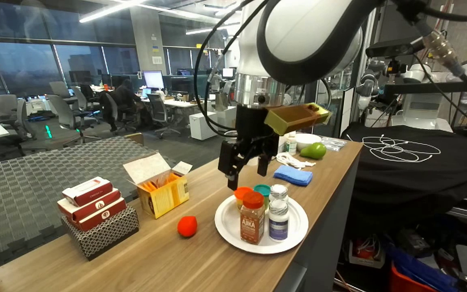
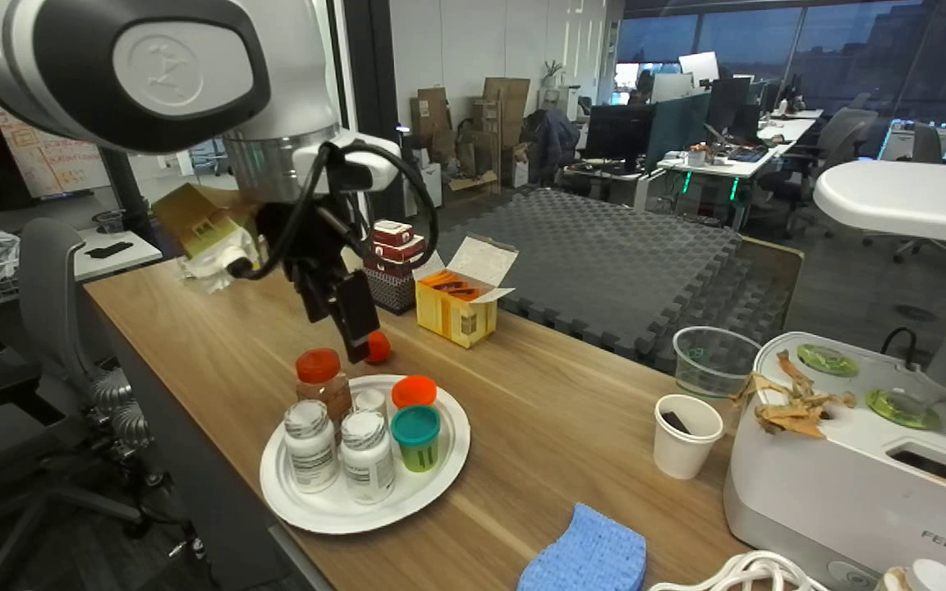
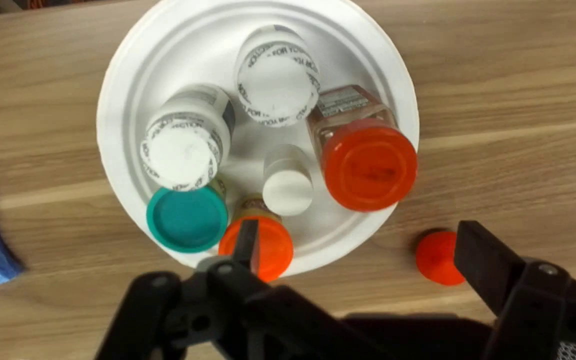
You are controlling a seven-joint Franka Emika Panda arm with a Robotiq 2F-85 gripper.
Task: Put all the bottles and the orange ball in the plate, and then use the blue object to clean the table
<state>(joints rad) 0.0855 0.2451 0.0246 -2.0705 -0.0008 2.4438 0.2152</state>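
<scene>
The white plate holds the brown bottle with a red cap, a white bottle with a dark-blue label and another white bottle. A small white-capped bottle stands among them. On the wood beside the plate lies the orange ball, partly behind a finger in the wrist view. My gripper is open above the plate's edge, nothing between its fingers. One finger overlaps the orange cup from above; contact cannot be told. The blue object rests on the table past the plate.
Orange and teal cups share the plate. A yellow open-flapped box and stacked red-white boxes stand near the ball. A green pear, white cord and paper cup lie beyond the blue object.
</scene>
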